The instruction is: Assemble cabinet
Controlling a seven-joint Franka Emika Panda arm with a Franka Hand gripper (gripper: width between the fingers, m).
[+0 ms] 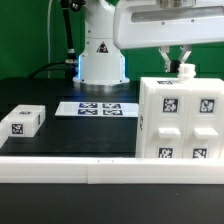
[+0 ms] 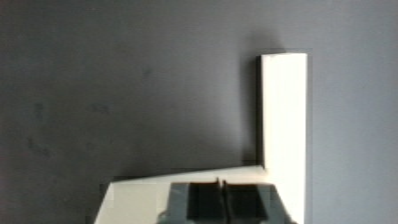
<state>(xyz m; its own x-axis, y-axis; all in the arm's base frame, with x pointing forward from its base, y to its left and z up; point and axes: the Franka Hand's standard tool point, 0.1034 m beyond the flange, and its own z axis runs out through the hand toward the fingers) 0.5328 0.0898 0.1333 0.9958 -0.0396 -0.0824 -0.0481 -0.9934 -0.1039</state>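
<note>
The cabinet (image 1: 180, 118) is a large white box with tagged inset panels, standing at the exterior view's right. My gripper (image 1: 178, 65) hangs right over its top, at or just above the top's back edge. In the wrist view the two dark fingers (image 2: 199, 203) stand together with only a thin line between them, so my gripper (image 2: 221, 186) looks shut with nothing seen between the jaws. A white face of the cabinet (image 2: 151, 198) lies under the fingers. A narrow white upright edge (image 2: 281, 105) runs beside them over the dark table.
A small white block with tags lies at the exterior view's left. The marker board (image 1: 98, 108) lies flat in front of the robot base (image 1: 100, 62). A white rail (image 1: 70, 166) runs along the table's near edge.
</note>
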